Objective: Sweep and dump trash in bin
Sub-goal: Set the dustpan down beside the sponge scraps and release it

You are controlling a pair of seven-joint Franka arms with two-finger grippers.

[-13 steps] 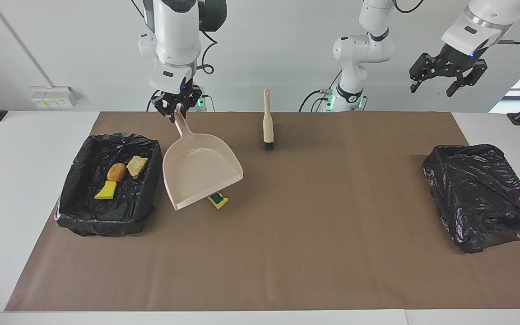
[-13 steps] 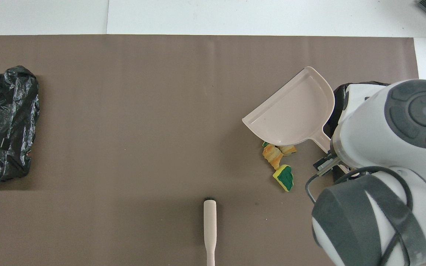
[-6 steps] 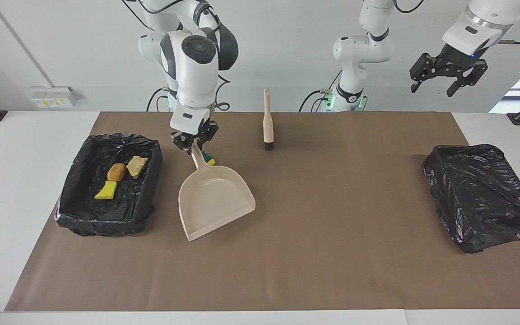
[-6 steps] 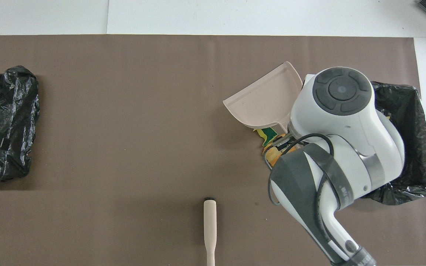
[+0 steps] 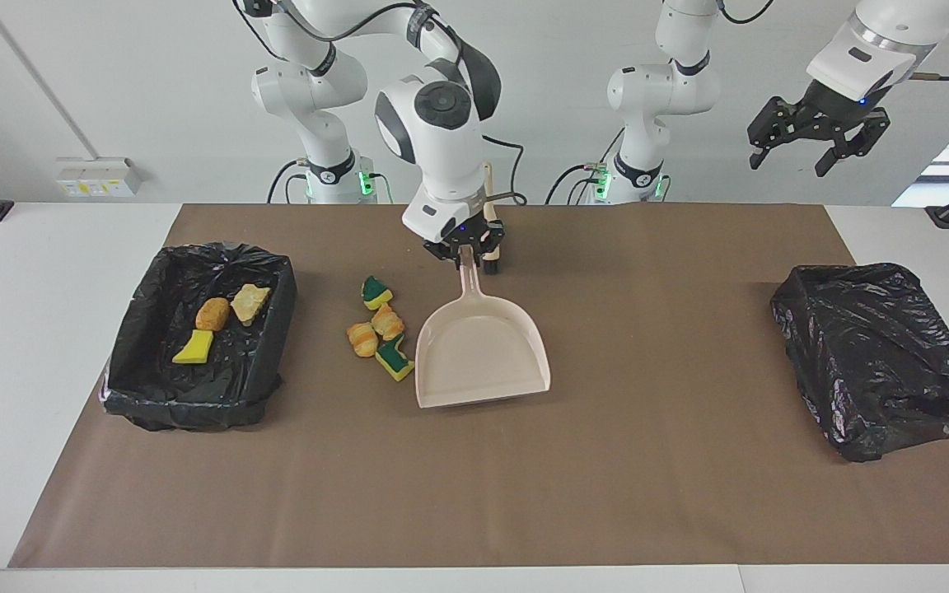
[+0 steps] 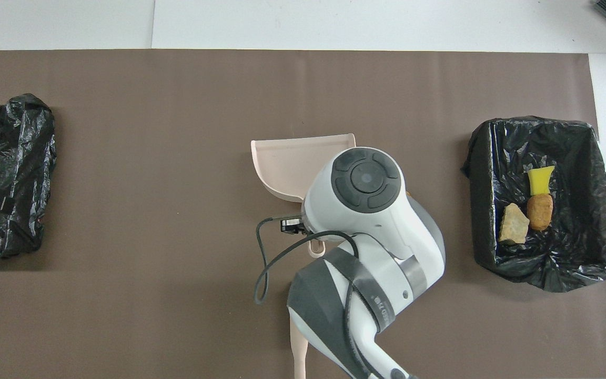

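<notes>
The right gripper (image 5: pixel 469 257) has its jaws clamped on the handle of the beige dustpan (image 5: pixel 480 356), whose mouth hangs above the brown mat (image 5: pixel 606 494) and faces away from the robots. Four trash bits (image 5: pixel 378 328) lie just beside the pan's edge, toward the right arm's end; three more (image 6: pixel 529 206) sit in the lined bin (image 5: pixel 153 395) there. The overhead view hides the loose bits under the arm. The brush (image 6: pixel 298 352) lies nearer to the robots. The left gripper (image 5: pixel 819 132) waits high with its jaws wide, above the counter's edge near the covered bin (image 5: pixel 878 354); the mat between is open.
</notes>
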